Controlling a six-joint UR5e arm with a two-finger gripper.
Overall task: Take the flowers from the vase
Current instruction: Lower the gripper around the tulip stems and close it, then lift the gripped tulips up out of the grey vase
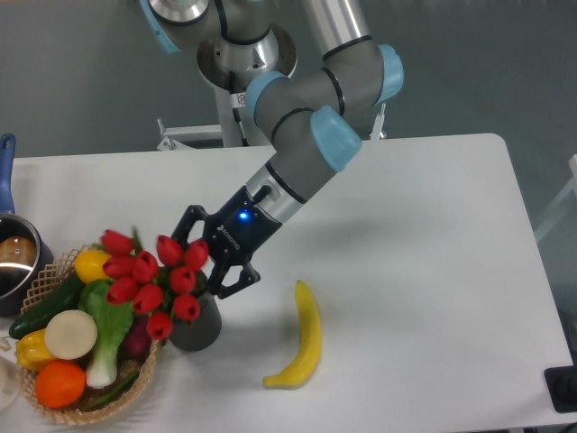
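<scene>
The flowers (149, 280), a bunch of red tulip buds with green stems, stand in the vase (198, 330), a short dark grey cylinder at the front left of the table. My gripper (206, 256) reaches in from the right, tilted, and is pressed against the right side of the bunch just above the vase mouth. Its two black fingers are closing, one above (187, 219) and one below (229, 283) the right-hand buds. The fingertips and the stems are hidden behind the buds, so no grasp shows.
A wicker basket (90, 410) of vegetables and fruit touches the vase on its left. A yellow banana (305, 338) lies right of the vase. A blue-handled metal pot (13, 257) stands at the left edge.
</scene>
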